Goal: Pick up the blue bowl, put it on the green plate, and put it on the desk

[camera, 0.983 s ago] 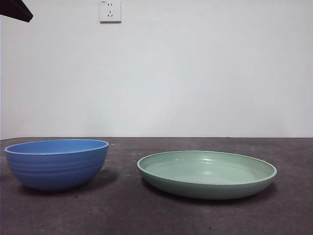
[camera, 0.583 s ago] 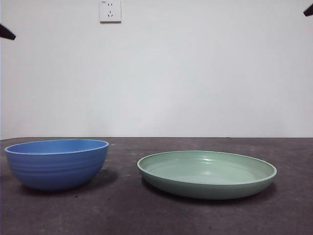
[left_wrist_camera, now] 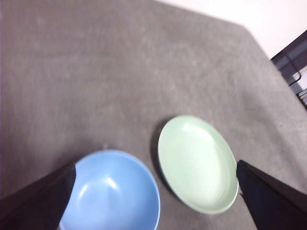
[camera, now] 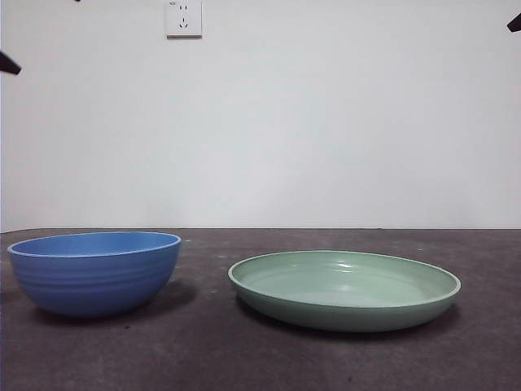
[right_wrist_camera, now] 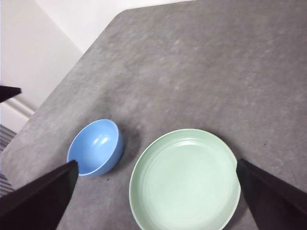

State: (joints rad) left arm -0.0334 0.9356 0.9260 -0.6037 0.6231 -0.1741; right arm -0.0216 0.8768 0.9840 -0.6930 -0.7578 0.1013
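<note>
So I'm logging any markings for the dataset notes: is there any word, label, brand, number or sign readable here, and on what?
White wall socket plate: a tiny mark at its top left corner, too small to read.
Round, deep, medium-blue ridged bowl: no text visible.
Wide, shallow, pale mint-green plate: no text visible.
Dark grey-brown matte desk: no text visible.
Nothing legible in any view.

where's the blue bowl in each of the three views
Front view: the blue bowl stands on the desk at the left, apart from the green plate.
Left wrist view: the bowl is low in the picture, left of centre, beside the plate.
Right wrist view: the bowl is left of centre, next to the plate.
Shared landmark: the green plate.
</note>
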